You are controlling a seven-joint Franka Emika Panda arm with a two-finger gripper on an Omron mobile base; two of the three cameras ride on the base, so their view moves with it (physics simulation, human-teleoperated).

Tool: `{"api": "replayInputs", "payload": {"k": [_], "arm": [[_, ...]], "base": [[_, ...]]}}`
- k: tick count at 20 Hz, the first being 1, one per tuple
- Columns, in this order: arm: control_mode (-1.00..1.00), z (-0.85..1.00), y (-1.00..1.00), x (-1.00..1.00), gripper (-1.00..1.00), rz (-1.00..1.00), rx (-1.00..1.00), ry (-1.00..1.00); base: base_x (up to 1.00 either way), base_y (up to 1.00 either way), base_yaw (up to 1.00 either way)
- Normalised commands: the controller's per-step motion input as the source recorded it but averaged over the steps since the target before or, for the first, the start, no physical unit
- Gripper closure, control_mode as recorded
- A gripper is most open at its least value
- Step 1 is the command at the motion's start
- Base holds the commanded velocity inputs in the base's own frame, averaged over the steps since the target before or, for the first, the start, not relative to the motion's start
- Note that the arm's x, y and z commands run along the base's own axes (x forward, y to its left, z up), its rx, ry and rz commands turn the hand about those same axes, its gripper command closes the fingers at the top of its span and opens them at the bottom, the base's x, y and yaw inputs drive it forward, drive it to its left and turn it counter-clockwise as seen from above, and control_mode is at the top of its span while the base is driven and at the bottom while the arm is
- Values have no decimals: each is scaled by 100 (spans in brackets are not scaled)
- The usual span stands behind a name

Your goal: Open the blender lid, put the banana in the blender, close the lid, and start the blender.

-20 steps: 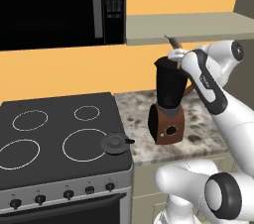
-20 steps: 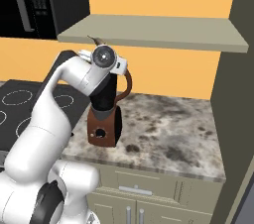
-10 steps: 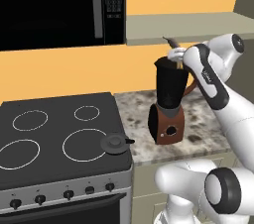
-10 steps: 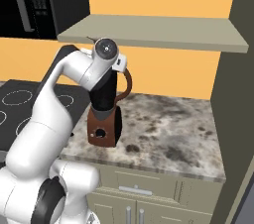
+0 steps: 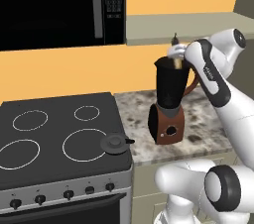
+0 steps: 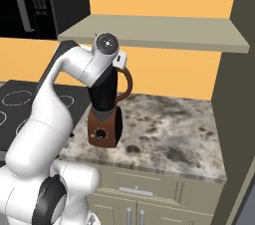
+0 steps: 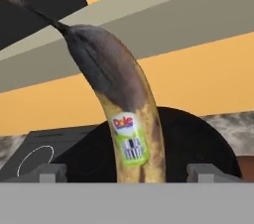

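While the gripper (image 7: pixel 127 178) is open around the banana (image 7: pixel 121 119), the fruit stands in the open mouth of the blender (image 5: pixel 169 100); the blender lid (image 5: pixel 115 143) lies on the stove (image 5: pixel 54 134).

"Dole" on the sticker (image 7: pixel 128 138) on the banana (image 7: pixel 119 114)

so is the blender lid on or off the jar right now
Off. The blender lid lies on the stove's front right corner, and the blender jar's mouth is open with the banana sticking out of it.
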Motion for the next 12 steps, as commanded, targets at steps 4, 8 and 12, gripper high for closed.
{"api": "replayInputs", "payload": {"k": [4,8,12], "arm": [[-100,39,0,-25,-100,0,0,-3],[-100,17,4,-15,-100,0,-1,-1],[-100,-17,28,0,-100,0,-2,1]], "base": [[0,0,0],[0,0,0],[0,0,0]]}}
